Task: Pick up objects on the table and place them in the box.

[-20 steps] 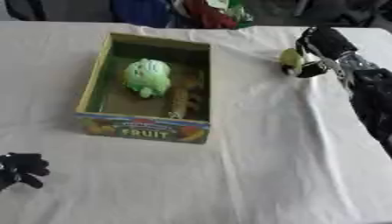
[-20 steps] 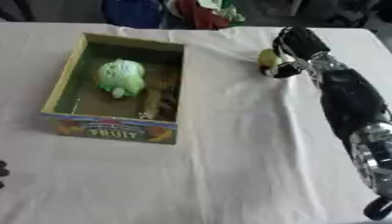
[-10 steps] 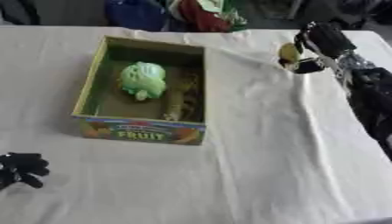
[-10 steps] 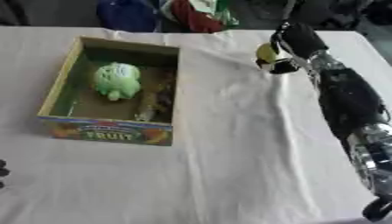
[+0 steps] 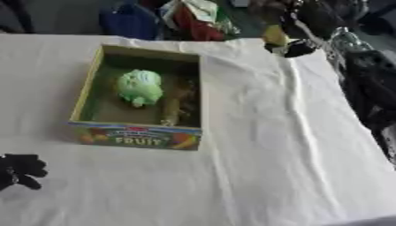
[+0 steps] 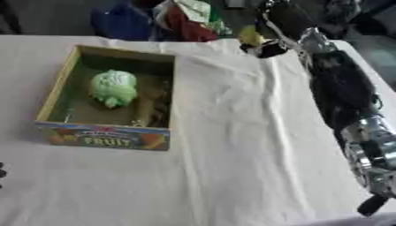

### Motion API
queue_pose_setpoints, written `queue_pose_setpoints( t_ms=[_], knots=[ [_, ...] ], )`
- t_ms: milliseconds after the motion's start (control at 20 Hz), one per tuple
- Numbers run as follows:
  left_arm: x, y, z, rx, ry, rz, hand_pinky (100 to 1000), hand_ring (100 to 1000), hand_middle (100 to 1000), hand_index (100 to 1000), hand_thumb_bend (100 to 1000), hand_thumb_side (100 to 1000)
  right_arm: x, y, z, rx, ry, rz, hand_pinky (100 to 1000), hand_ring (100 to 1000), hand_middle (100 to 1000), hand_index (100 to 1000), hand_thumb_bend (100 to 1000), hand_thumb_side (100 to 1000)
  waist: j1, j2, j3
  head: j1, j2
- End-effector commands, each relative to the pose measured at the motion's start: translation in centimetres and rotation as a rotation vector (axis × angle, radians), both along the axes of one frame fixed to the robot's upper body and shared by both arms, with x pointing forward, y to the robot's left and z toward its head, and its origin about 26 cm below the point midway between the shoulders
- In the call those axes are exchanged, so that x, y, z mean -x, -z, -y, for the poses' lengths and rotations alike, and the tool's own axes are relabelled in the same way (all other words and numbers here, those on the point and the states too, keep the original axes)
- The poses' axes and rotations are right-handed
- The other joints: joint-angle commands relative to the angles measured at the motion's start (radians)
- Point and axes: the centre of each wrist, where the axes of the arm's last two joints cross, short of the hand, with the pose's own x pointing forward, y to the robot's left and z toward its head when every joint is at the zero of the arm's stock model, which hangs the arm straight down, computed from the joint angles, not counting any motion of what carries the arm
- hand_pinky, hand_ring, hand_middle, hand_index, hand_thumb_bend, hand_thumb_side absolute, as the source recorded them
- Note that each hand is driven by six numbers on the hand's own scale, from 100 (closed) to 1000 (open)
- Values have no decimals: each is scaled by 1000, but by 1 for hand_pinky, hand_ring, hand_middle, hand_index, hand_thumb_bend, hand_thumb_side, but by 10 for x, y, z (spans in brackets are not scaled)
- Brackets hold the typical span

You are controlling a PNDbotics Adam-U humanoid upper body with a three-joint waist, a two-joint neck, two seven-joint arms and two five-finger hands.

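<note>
**Yellow object held high at one o'clock, fruit box holding two items**

The box (image 5: 136, 134) sits on the white tablecloth (image 5: 278, 150) toward ten o'clock of the table's middle. It is an open cardboard carton with green inner walls and yellowish rims. Its front panel is printed with coloured fruit pictures and the word "FRUIT" in yellow letters; a smaller line of writing above that word is too blurred to read.

Inside the box lies a pale green rounded object (image 5: 140, 87), toward the back left of the floor. Just beside it, along the right wall, lies a brownish elongated object (image 5: 174, 106) whose kind cannot be made out.

The right hand (image 6: 271, 33) is up at one o'clock, at the table's far edge, its fingers curled round a small yellow object (image 6: 249, 35). That object is well apart from the box, to the box's upper right.

The left hand (image 5: 19, 170) shows at eight o'clock, near the lower left corner, held just above the cloth with fingers relaxed and holding nothing.

Beyond the far edge lie blue (image 5: 133, 22) and red-and-green bags (image 5: 193, 17).
</note>
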Motion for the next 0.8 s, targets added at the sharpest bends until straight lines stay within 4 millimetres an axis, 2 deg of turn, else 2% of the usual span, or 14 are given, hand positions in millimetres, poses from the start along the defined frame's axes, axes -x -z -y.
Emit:
queue_pose_setpoints(
  t_ms=[50, 150, 400, 600, 800],
  knots=[
    [0, -6, -3, -10, 0, 14, 591, 690, 673, 818, 293, 1000, -5, -31, -21, 21, -124, 56, 564, 568, 278, 365, 412, 342, 2, -23, 0, -8, -9],
    [0, -6, -3, -9, 6, 14, 591, 691, 673, 818, 294, 1000, -11, -33, -38, 24, -187, 33, 559, 565, 280, 369, 360, 319, 3, -26, 2, -13, -10],
    [-1, -7, -1, -6, 16, 13, 592, 692, 674, 818, 293, 1000, -24, -31, -79, 64, -318, -58, 576, 589, 318, 401, 309, 344, 4, -27, 12, -25, -12],
    [-1, -7, 0, -5, 24, 13, 592, 692, 674, 818, 292, 1000, -32, -24, -116, 106, -381, -104, 579, 596, 339, 422, 289, 345, 5, -26, 23, -35, -14],
    [-1, -7, 2, -2, 30, 13, 592, 692, 673, 818, 290, 1000, -36, -15, -144, 139, -424, -144, 595, 624, 422, 493, 303, 354, 7, -26, 29, -43, -18]
  ],
)
